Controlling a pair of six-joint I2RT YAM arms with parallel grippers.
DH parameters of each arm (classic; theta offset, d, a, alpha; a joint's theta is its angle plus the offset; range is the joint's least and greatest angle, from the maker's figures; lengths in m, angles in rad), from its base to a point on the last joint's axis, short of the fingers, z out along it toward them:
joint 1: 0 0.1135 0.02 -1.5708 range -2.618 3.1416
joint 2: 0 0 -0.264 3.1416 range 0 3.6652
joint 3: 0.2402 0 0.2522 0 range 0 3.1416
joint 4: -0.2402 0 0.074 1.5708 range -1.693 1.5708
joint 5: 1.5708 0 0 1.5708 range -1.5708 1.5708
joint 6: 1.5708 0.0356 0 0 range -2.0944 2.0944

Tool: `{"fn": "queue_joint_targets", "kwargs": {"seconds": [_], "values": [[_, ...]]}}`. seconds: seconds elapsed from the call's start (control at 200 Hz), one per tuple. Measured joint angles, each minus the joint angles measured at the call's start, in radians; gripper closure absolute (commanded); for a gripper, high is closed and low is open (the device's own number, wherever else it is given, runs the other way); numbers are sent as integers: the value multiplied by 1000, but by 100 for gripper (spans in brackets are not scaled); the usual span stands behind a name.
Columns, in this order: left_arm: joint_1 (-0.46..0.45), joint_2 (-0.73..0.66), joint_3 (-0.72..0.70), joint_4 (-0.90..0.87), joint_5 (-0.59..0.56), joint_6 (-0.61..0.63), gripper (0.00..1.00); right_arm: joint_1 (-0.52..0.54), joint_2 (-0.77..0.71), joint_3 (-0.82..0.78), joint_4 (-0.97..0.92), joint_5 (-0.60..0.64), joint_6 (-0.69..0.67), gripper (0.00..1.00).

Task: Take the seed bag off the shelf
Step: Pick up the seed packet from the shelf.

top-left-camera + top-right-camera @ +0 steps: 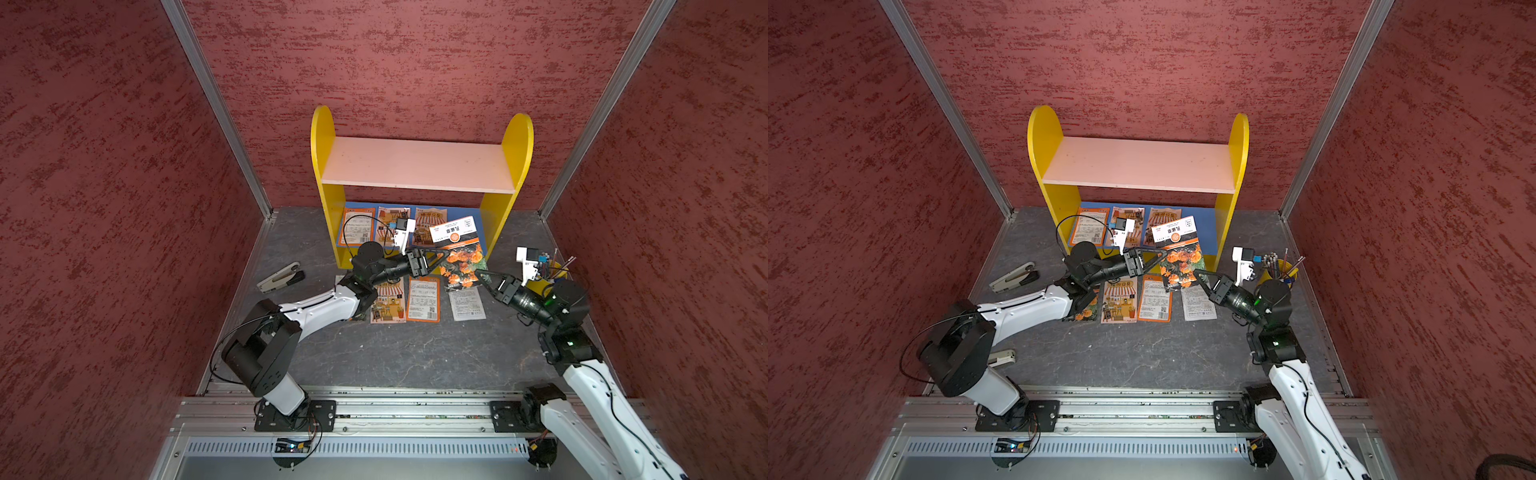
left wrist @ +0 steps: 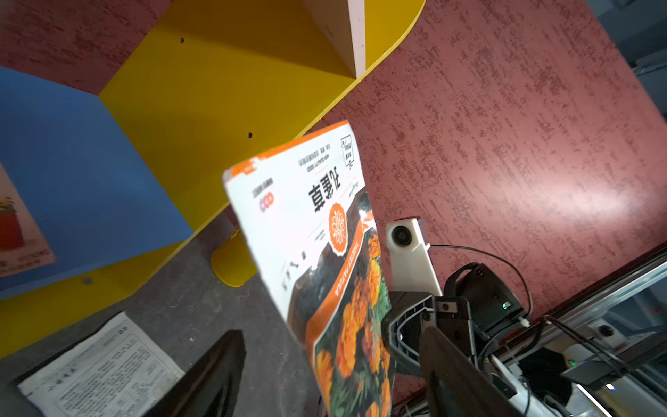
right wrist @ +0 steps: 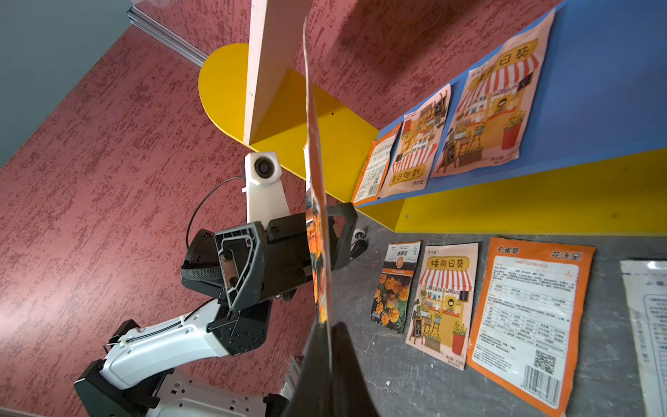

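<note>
Right now the seed bag [image 1: 459, 253] is off the shelf [image 1: 324, 166]. It hangs tilted in the air in front of the rack's right end, above the table [image 1: 415, 353] and clear of the blue lower board [image 1: 1204, 224].

My right claw [image 1: 478, 274] is clamped on the bag's lower corner; the right wrist view shows the edge [image 3: 317, 216] pinched between my two fingers.

My left claw [image 1: 441, 255] straddles the opposite edge with its jaws apart, one finger on each side. In the left wrist view neither finger presses the bag [image 2: 325, 234].

Three other packets [image 1: 390, 226] lie flat on the blue board. A row of packets [image 1: 423, 299] lies on the table just in front of the shelf. A yellow pen cup [image 1: 548, 274] stands beside my right wrist, and a stapler [image 1: 280, 277] lies left of the shelf.
</note>
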Motion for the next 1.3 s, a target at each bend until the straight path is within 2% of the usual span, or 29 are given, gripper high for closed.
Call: {"fn": "queue_joint_targets", "kwargs": {"seconds": [0.271, 0.341, 0.441, 0.521, 0.671, 0.751, 0.902, 1.072, 1.122, 1.247, 1.298], "values": [[-12, 38, 4, 64, 37, -57, 90, 27, 10, 0, 2, 21, -6, 100], [-14, 42, 5, 71, 46, -65, 100, 32, 14, 0, 1, 25, -11, 100], [-12, 42, 8, 72, 55, -68, 100, 34, 19, 2, -9, 26, -28, 82], [-12, 42, 8, 71, 78, -68, 100, 38, 26, 26, -45, 24, -66, 71], [3, 29, 6, 56, 149, -66, 100, 39, 49, 139, -182, 13, -200, 55], [28, 3, -3, 39, 195, -66, 100, 39, 69, 212, -253, 0, -275, 52], [76, -50, -9, 8, 281, -56, 100, 39, 129, 313, -333, -59, -373, 52], [83, -78, -9, -26, 340, -36, 100, 40, 189, 340, -366, -132, -412, 55], [83, -78, -9, -33, 350, -35, 100, 40, 198, 341, -371, -143, -419, 58], [82, -78, -9, -43, 367, -33, 100, 40, 205, 341, -375, -163, -423, 76], [82, -78, -9, -45, 369, -32, 100, 40, 205, 341, -376, -168, -429, 80]]}}
